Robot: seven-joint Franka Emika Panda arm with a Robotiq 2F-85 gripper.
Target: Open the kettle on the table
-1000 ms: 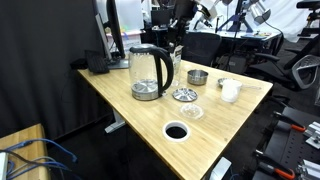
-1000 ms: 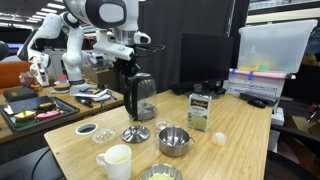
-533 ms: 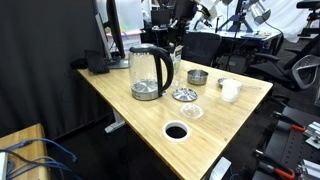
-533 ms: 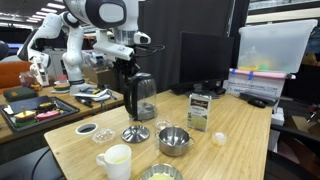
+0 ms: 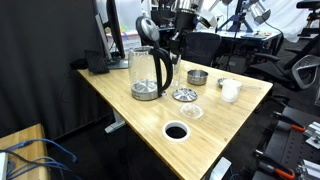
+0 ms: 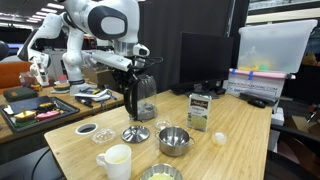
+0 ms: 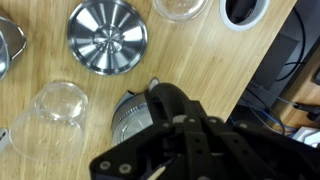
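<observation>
Glass kettle (image 5: 146,75) on wood table (image 5: 215,125) w/ lid (image 5: 147,28) up, contents unclear; claw (image 6: 134,70) at lid, open/closed unclear

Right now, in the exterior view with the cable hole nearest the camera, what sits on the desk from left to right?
black box → kettle → ribbed metal disc → white mug. Left out because they overlap the disc sideways: small metal bowl, clear glass dish, cable hole.
</observation>
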